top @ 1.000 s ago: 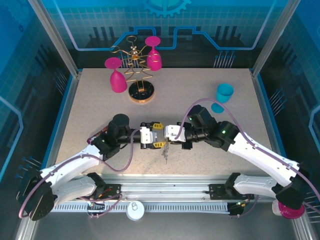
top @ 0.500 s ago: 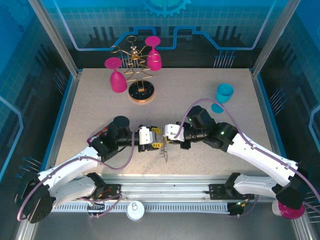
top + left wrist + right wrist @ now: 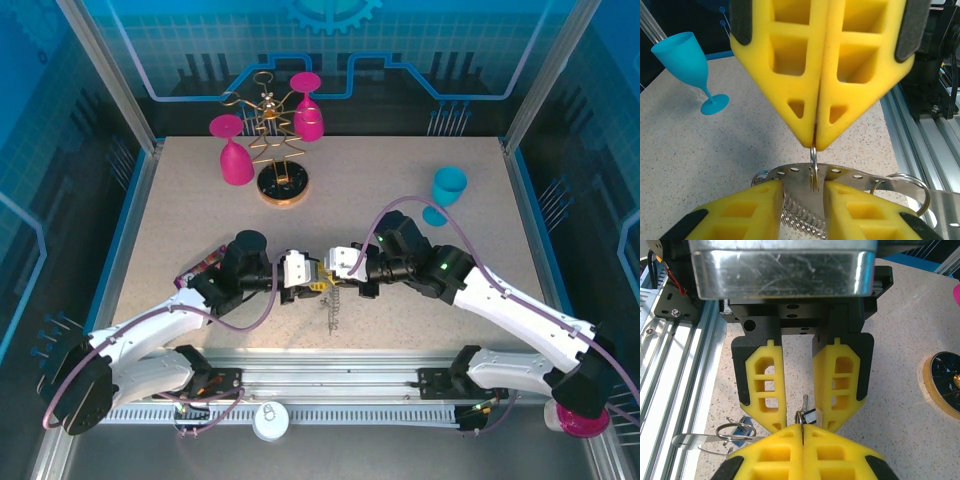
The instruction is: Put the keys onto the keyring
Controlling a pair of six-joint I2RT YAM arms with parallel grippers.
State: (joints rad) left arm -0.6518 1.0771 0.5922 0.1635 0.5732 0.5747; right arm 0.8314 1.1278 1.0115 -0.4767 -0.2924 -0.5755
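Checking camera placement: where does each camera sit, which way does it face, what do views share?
Top external: above and behind the bases, looking down on the table; both arms show, left gripper and right gripper tip to tip.
Left wrist: on the left arm, facing the robot's right toward the blue glass; own fingers at bottom.
Right wrist: on the right arm, facing left toward the rack base; own shut fingers at bottom.
Shared: both wrist views show the small ring the right gripper pinches.
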